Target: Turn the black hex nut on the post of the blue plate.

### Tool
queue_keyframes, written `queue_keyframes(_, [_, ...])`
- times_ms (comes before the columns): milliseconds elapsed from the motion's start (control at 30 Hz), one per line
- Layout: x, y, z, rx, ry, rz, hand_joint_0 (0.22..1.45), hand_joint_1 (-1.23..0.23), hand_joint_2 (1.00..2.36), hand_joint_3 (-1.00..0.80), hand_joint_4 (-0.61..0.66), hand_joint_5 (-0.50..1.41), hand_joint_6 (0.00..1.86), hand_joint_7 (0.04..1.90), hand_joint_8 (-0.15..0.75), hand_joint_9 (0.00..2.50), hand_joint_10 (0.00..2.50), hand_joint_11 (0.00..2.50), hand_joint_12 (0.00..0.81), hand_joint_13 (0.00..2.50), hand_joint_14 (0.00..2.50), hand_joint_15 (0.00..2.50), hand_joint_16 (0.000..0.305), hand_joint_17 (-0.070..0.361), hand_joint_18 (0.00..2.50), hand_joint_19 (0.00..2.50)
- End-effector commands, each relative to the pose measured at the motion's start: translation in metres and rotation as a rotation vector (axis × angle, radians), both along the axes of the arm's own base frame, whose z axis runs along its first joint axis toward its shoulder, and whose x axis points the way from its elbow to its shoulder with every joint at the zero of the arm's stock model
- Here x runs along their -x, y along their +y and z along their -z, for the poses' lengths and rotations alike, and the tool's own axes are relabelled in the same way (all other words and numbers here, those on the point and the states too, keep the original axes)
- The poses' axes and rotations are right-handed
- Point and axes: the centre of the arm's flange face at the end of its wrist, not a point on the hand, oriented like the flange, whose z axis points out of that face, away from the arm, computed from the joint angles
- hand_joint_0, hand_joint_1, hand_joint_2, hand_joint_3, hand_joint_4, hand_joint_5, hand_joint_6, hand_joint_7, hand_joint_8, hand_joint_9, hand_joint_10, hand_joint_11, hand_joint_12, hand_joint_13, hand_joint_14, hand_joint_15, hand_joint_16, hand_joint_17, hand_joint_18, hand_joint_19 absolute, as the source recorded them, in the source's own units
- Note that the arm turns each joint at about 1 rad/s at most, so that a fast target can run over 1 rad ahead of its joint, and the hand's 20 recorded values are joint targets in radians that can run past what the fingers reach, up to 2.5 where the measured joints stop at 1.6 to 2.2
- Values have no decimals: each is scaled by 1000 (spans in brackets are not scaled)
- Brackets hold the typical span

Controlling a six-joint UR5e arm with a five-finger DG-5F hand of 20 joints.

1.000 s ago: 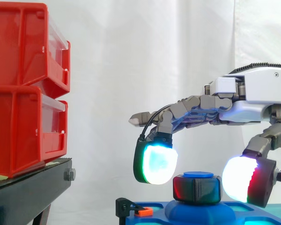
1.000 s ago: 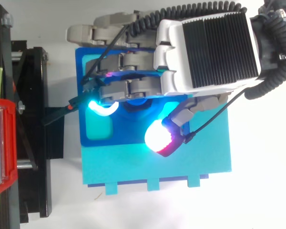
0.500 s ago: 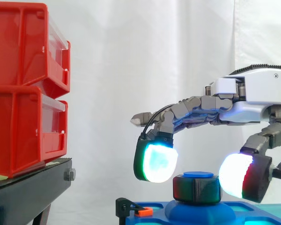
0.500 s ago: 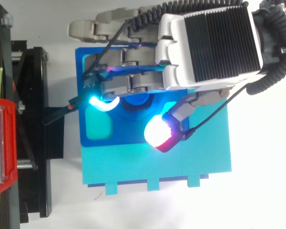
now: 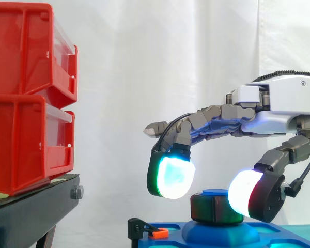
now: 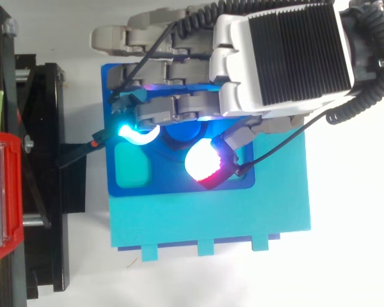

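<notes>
Grey-jointed robot hand [image 5: 279, 109] with a ribbed black back [image 6: 281, 57] arches from the right over the matt black hex nut [image 5: 212, 208]. The nut sits on the round-capped blue post [image 5: 219, 192], which rises from a domed boss on the glossy blue plastic plate [image 6: 112, 89]. Whether the hand grips the nut cannot be told. The plate lies on a flat turquoise slab [image 6: 211, 224]. Left: stacked red plastic bins [image 5: 20, 93] on a black stand [image 5: 31, 212].
</notes>
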Motion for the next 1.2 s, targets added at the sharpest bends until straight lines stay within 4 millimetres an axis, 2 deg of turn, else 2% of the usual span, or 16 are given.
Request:
queue_keyframes(0, [0, -2, 0, -1, 2, 2, 564, -718, 1000, -500, 297, -195, 500, 945, -8, 180, 0, 549, 200, 80, 0, 40, 30, 67, 155, 225])
queue_keyframes(900, [4, -11, 1, 4, 10, -4, 521, -701, 1000, -500, 311, -190, 500, 957, -4, 165, 41, 541, 212, 81, 1, 39, 32, 72, 163, 232])
queue_keyframes(1067, [5, -12, 1, 4, 10, -8, 492, -685, 1000, -500, 323, -190, 502, 951, 6, 148, 143, 483, 221, 83, 0, 42, 34, 76, 167, 232])
queue_keyframes(1167, [5, -13, 0, 4, 8, -10, 443, -674, 1000, -500, 346, -191, 503, 939, 29, 116, 367, 375, 239, 90, 1, 50, 37, 84, 185, 230])
